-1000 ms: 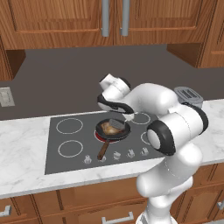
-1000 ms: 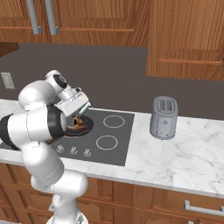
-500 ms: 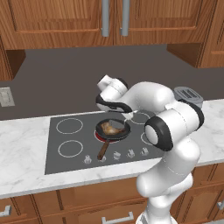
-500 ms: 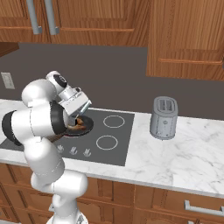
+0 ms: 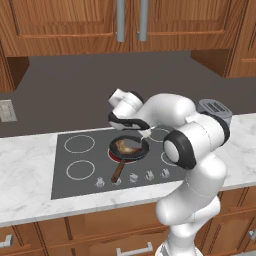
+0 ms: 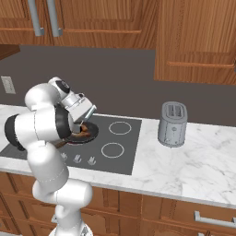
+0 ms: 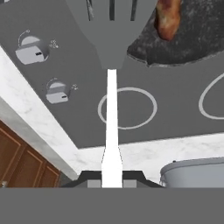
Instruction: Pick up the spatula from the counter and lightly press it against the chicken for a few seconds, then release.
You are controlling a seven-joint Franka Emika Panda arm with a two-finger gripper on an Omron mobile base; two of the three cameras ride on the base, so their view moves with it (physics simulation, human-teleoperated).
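Spatula (image 7: 111, 131) is gripped by its white handle between the closed fingers (image 7: 89, 177) and points straight away from them. Its grey slotted blade reaches over the rim of the dark pan (image 7: 183, 39), just beside the brown chicken (image 7: 168, 17) inside; I cannot tell if they touch. The hand view gives this grip closely, with two stove knobs (image 7: 30, 49) and the marble counter (image 7: 39, 118). The left base view gives the whole pan on the cooktop (image 5: 80, 150), its handle toward the front. In the right base view the white arm (image 6: 44, 124) hides part of the pan, and a toaster (image 6: 173, 123) stands well apart.
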